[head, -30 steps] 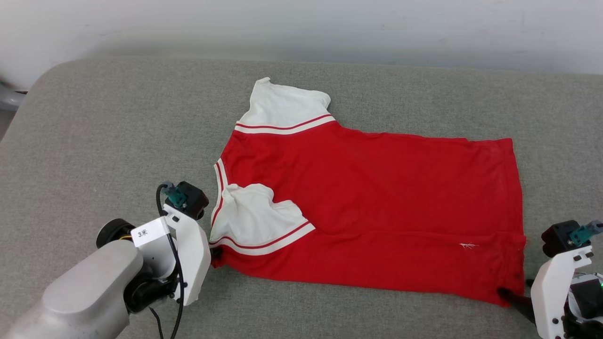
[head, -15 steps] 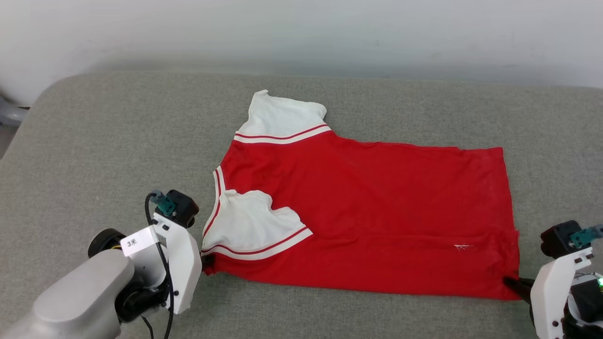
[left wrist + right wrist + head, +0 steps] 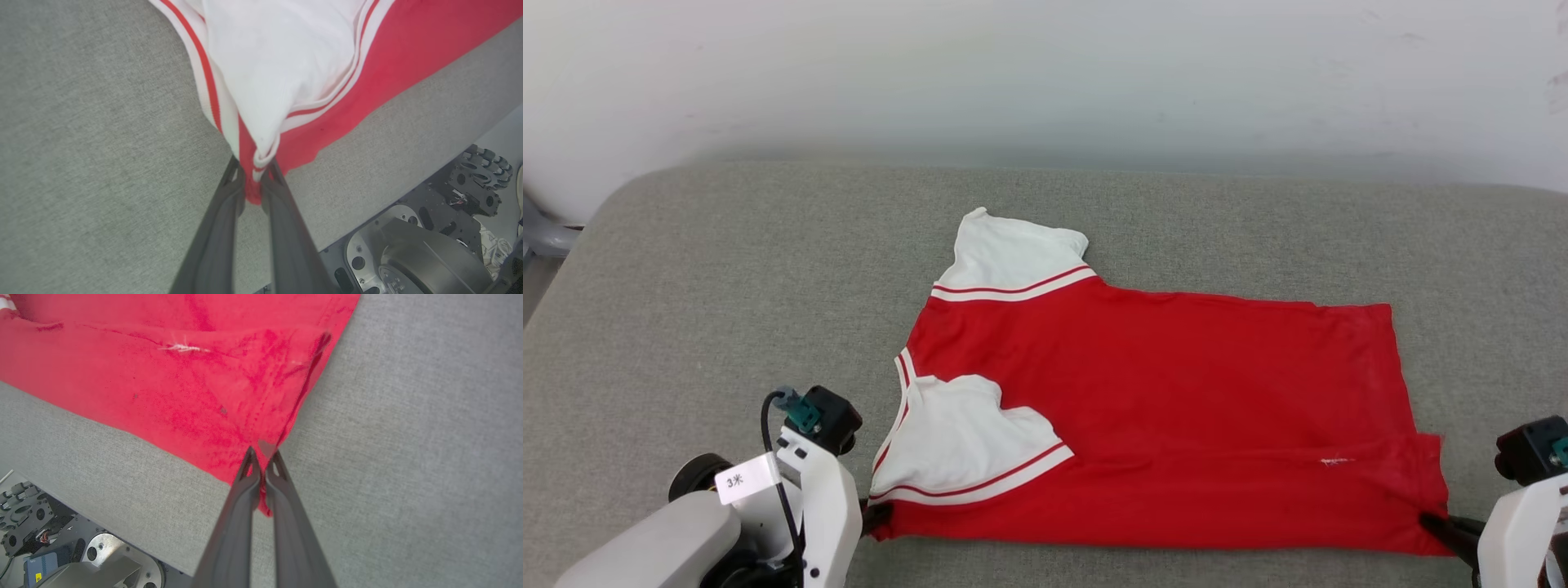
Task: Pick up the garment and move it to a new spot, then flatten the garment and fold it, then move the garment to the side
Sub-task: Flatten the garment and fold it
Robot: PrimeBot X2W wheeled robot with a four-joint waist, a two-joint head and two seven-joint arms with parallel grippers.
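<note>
Grey padded bench (image 3: pixel 727 286) carries the garment (image 3: pixel 1176 408), spread flat, plain red side up, one white sleeve folded over the body. I read the left claw (image 3: pixel 253 179) pinched tight on the near shoulder corner and the right claw (image 3: pixel 263 457) pinched tight on the near hem corner. The garment's near edge runs straight between them.

A red shirt (image 3: pixel 1176 408) lies spread flat on a grey cushion (image 3: pixel 727 286) below a white wall (image 3: pixel 1045 73). One white sleeve (image 3: pixel 1013 249) sticks out toward 11 o'clock. The other sleeve (image 3: pixel 960 433) is folded over the red body at 8 o'clock. The left gripper (image 3: pixel 876 518) touches the shirt's 7 o'clock corner, and the right gripper (image 3: pixel 1436 523) touches its 4 o'clock corner.
</note>
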